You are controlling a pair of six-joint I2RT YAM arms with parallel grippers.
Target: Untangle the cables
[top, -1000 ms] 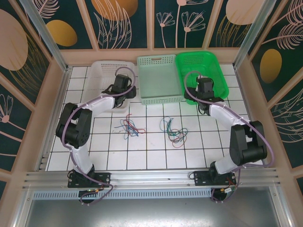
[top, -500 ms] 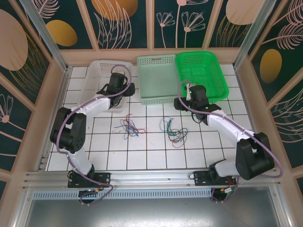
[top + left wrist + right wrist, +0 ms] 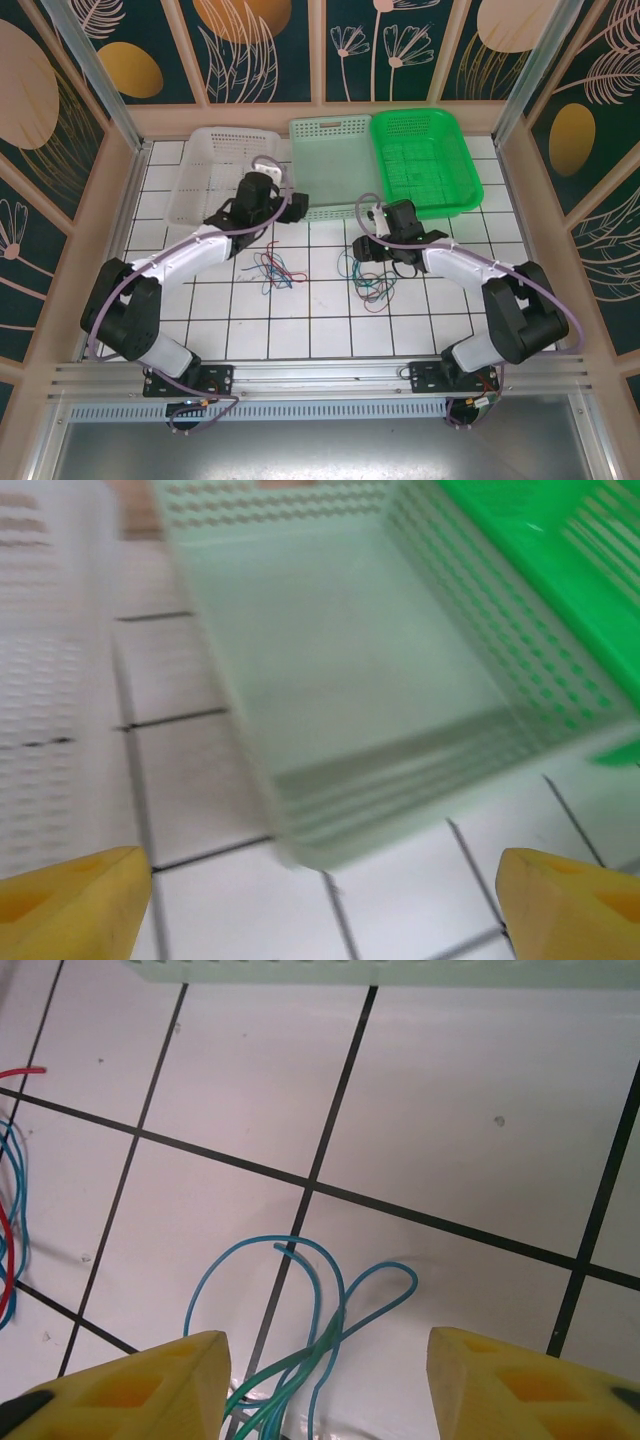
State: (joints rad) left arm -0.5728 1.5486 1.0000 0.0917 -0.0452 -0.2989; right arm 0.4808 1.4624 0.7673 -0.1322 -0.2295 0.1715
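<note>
White-tiled tabletop [image 3: 320, 320] is carrying the cables [image 3: 272, 268] as two loose tangles of hair-thin red, green, blue and dark strands lying mid-table, the right gripper [image 3: 328, 1390] hovering with jaws parted over blue and green loops, the left gripper [image 3: 320, 900] hanging wide-spread before the pale green basket [image 3: 350, 680].

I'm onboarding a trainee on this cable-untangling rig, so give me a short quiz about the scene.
1. True or false: the right gripper is shut tight.
2. How many baskets stand in the back row?
3. Which basket lies straight ahead of the left gripper: A white, B pale green, C bright green?
Key: 1 false, it hangs open over blue and green cables; 2 three; 3 B.
</note>
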